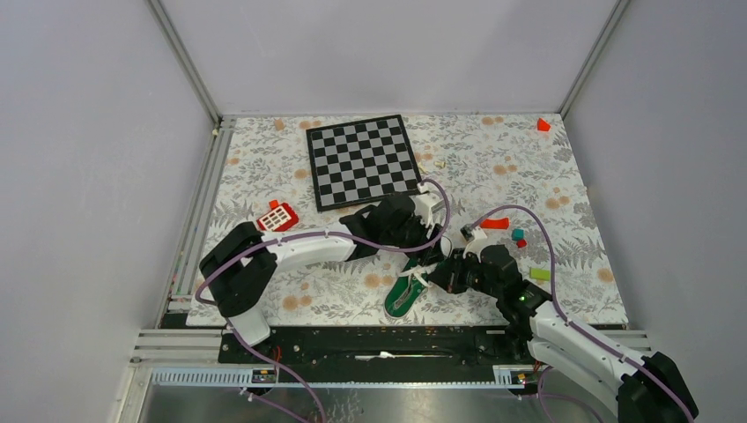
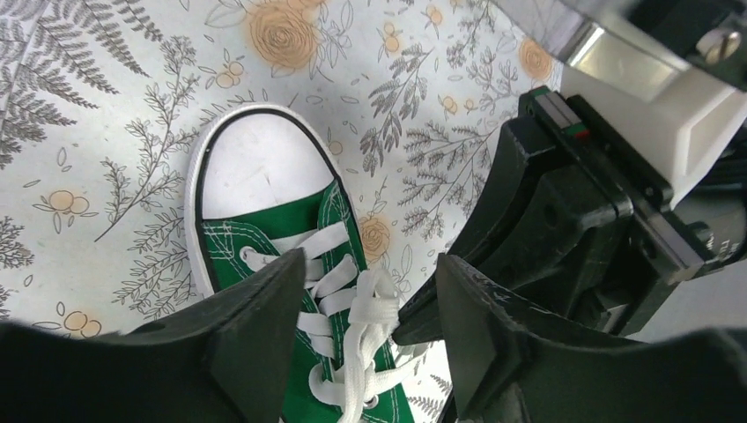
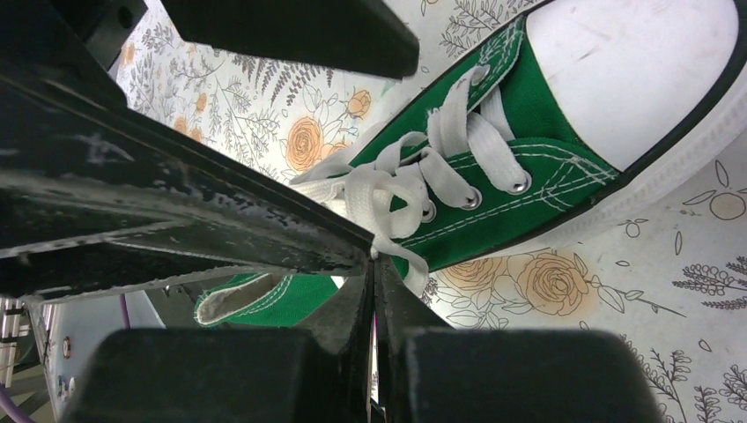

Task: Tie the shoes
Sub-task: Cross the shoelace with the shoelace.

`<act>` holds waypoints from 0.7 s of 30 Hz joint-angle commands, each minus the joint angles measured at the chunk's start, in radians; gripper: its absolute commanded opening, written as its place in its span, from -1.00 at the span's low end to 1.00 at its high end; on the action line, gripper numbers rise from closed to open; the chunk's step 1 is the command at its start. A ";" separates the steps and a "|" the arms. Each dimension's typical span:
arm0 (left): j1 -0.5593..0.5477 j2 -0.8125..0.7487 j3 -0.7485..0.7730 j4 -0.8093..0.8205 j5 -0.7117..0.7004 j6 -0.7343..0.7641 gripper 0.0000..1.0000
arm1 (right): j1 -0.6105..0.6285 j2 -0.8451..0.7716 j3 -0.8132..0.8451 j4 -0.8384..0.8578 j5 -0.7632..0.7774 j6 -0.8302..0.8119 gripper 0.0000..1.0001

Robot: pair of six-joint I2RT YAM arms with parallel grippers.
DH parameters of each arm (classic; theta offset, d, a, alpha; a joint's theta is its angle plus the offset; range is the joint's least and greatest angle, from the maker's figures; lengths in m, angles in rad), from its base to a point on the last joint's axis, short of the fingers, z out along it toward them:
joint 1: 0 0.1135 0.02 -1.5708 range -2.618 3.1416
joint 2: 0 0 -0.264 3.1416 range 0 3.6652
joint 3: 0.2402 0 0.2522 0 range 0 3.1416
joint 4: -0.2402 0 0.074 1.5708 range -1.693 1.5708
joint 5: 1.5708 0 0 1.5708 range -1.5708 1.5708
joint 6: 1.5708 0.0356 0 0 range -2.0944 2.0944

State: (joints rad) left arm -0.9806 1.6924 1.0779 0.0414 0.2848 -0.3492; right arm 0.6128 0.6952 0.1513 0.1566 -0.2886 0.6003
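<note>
Floral table [image 1: 264,167]; sneaker [image 1: 403,295] laces [image 3: 388,189] pinched in right hand [image 3: 374,260].

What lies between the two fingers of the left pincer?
The bunched white laces of the green shoe lie between them, seen in the left wrist view.

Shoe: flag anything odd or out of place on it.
The green sneaker stands upright, undamaged. Only its white laces look off: untied, bunched loosely mid-shoe, one strand running to the right gripper.

Checkerboard [image 1: 363,161] beyond left hand [image 1: 429,254]; red-and-white toy [image 1: 278,217] far to its left; red block [image 1: 495,223], teal block [image 1: 518,234], lime block [image 1: 540,274] right of right hand [image 1: 433,278]; floral desk [image 1: 264,159].
</note>
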 commanded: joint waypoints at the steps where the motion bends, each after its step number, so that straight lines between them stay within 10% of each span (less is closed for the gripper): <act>1: 0.002 0.019 0.052 -0.005 0.081 0.036 0.18 | 0.008 0.013 0.002 0.016 0.015 -0.010 -1.00; 21: 0.002 0.105 0.129 -0.040 0.058 0.071 -0.09 | 0.008 0.035 0.011 0.031 0.005 -0.008 -1.00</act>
State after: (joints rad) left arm -0.9806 1.7840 1.1488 -0.0147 0.3363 -0.3099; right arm 0.6128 0.7250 0.1513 0.1555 -0.2867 0.6003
